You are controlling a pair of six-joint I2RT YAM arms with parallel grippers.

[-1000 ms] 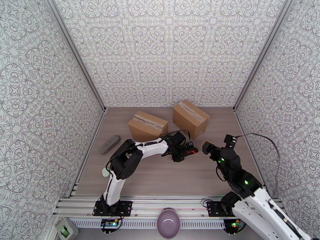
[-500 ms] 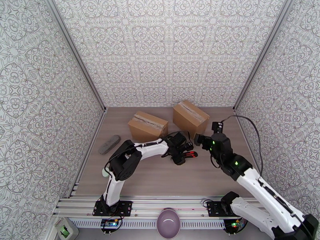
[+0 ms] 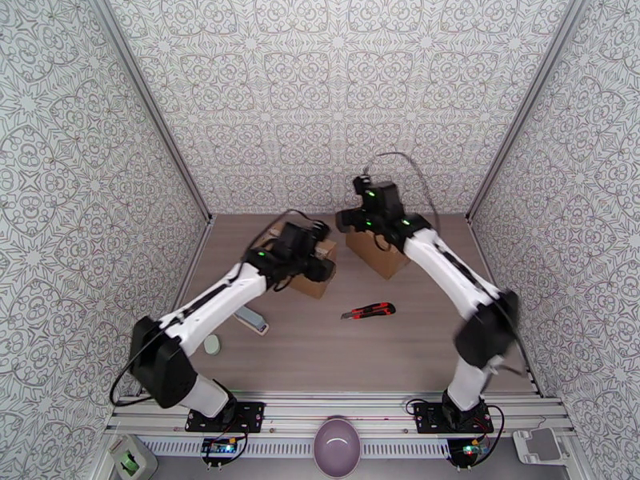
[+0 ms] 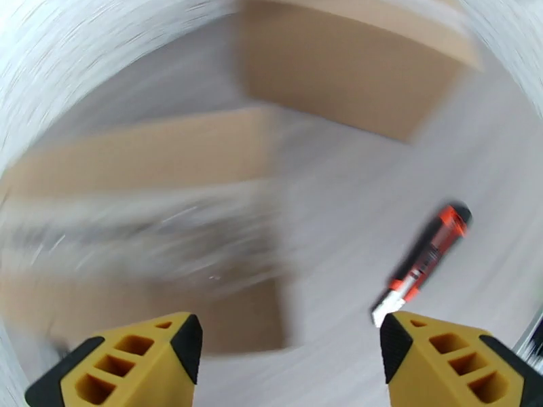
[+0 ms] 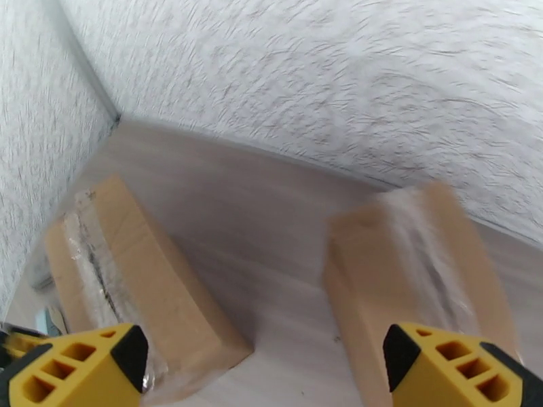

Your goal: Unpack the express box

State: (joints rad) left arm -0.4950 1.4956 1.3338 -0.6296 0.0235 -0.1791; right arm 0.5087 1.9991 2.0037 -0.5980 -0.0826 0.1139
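Observation:
Two taped cardboard boxes stand at the back of the table: the left box (image 3: pixel 312 280) and the right box (image 3: pixel 384 254). My left gripper (image 3: pixel 310 248) hovers over the left box (image 4: pixel 136 218), open with nothing between its yellow fingers (image 4: pixel 129 364). A red and black box cutter (image 3: pixel 368 311) lies free on the table, low and right in the left wrist view (image 4: pixel 424 262). Above the right box's back corner my right gripper (image 3: pixel 352 218) is open and empty. The blurred right wrist view holds both boxes, left (image 5: pixel 129 279) and right (image 5: pixel 414 279).
A grey oblong object (image 3: pixel 252 319) and a small pale green disc (image 3: pixel 211 344) lie beside the left arm. A purple bowl (image 3: pixel 338 446) sits at the near rail. Patterned walls close in the table on three sides.
The left gripper has left the box cutter and swung back-left over the left box. The right arm has reached from the near right to the back, above the right box.

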